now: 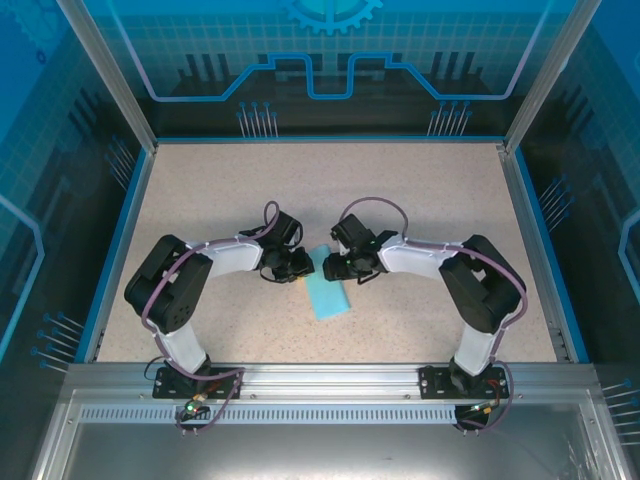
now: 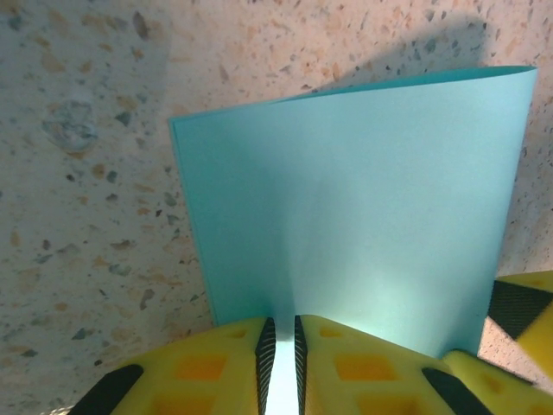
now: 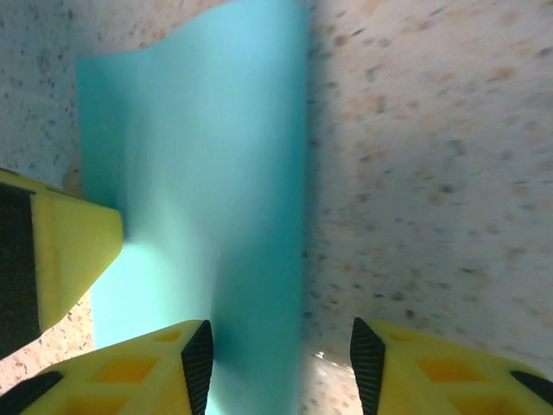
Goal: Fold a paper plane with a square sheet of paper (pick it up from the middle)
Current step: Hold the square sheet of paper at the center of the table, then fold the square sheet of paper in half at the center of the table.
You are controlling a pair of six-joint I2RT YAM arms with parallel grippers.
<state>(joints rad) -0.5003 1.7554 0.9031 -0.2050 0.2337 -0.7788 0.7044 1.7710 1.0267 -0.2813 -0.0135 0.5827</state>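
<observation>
The light-blue sheet of paper (image 1: 327,288) lies folded over on itself in the middle of the speckled table (image 1: 330,190), between both arms. My left gripper (image 2: 281,359) is nearly shut on the left part of the paper (image 2: 363,216), whose top layer bows up at the far fold. My right gripper (image 3: 276,363) is open; the paper (image 3: 207,199) passes between its fingers next to the left fingertip (image 3: 199,359), while the right fingertip (image 3: 367,359) stands over bare table. In the top view the left gripper (image 1: 300,265) and right gripper (image 1: 335,265) meet at the paper's far end.
A blue-rimmed metal frame (image 1: 325,375) borders the table, with glass walls behind and at the sides. The yellow finger of the other gripper (image 3: 69,251) rests on the paper's left part in the right wrist view.
</observation>
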